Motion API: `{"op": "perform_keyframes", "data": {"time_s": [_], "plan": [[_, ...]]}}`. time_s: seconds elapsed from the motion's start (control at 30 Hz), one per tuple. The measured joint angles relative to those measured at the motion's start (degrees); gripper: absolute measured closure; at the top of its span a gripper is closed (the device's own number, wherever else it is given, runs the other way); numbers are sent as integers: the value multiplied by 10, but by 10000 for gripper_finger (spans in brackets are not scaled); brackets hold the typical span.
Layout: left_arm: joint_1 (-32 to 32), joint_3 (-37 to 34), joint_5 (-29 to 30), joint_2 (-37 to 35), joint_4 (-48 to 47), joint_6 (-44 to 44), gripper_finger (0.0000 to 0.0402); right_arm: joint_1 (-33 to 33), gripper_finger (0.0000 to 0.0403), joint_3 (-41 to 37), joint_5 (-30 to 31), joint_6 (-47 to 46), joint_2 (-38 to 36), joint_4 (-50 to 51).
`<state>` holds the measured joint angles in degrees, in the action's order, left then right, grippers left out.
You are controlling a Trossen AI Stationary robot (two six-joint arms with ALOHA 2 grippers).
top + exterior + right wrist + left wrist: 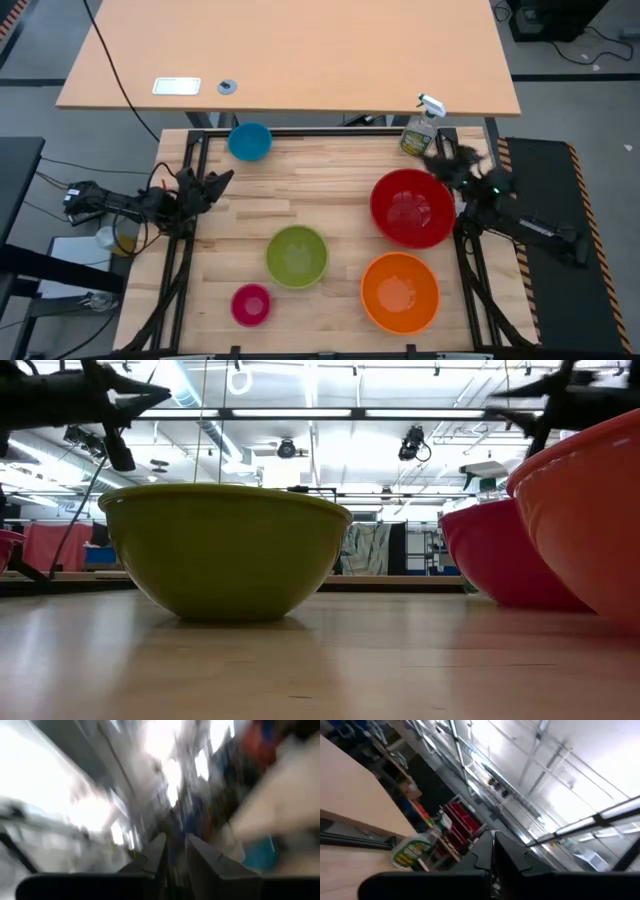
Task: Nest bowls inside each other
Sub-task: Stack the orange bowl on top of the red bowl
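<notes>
Five bowls stand apart, each on its base, on the wooden table: blue (250,141) at the far left, red (412,207) at the right, lime green (297,256) in the middle, orange (400,291) near right, pink (251,304) near left. In the low view the green bowl (225,550) is in front, with the red (500,555) and orange (590,510) bowls to its right. My left gripper (222,178) hangs shut above the table's left edge, pointing slightly upward. My right gripper (440,160) hangs above the far right, beyond the red bowl, with a narrow empty gap between its fingers (159,851).
A clear spray bottle (421,130) with a white trigger stands at the table's far right corner, close to my right gripper; the left wrist view also shows it (412,851). A larger light table (300,60) stands beyond the far edge. Bare wood lies between the bowls.
</notes>
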<state>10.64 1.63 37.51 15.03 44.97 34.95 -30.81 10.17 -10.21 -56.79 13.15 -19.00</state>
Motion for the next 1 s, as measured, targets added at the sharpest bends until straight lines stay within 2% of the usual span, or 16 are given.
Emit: {"op": "perform_keyframes", "data": {"time_s": [0.07, 0.13, 0.3, 0.43, 0.57, 0.7, 0.83, 1.0], "plan": [[0, 32, 0, 7, -39, -21, 381, 4, 327, 61, -74, 40, 48, 140], [0, 82, 3, 27, -118, -34, 381, 14, 328, 137, -109, 110, 100, 266], [0, 233, 82, 128, -353, -35, 381, 60, 328, 338, -115, 320, 226, 514], [-3, 325, 91, 213, -478, 9, 375, 111, 328, 461, -108, 455, 322, 656], [-5, 389, 79, 285, -553, 36, 342, 174, 328, 542, -109, 538, 412, 731], [-5, 431, 78, 346, -591, 34, 289, 230, 319, 567, -112, 598, 493, 749], [-5, 460, 64, 387, -604, 42, 231, 280, 277, 581, -159, 602, 566, 754], [-4, 468, 47, 404, -602, 66, 186, 359, 205, 591, -113, 642, 638, 773]]}}
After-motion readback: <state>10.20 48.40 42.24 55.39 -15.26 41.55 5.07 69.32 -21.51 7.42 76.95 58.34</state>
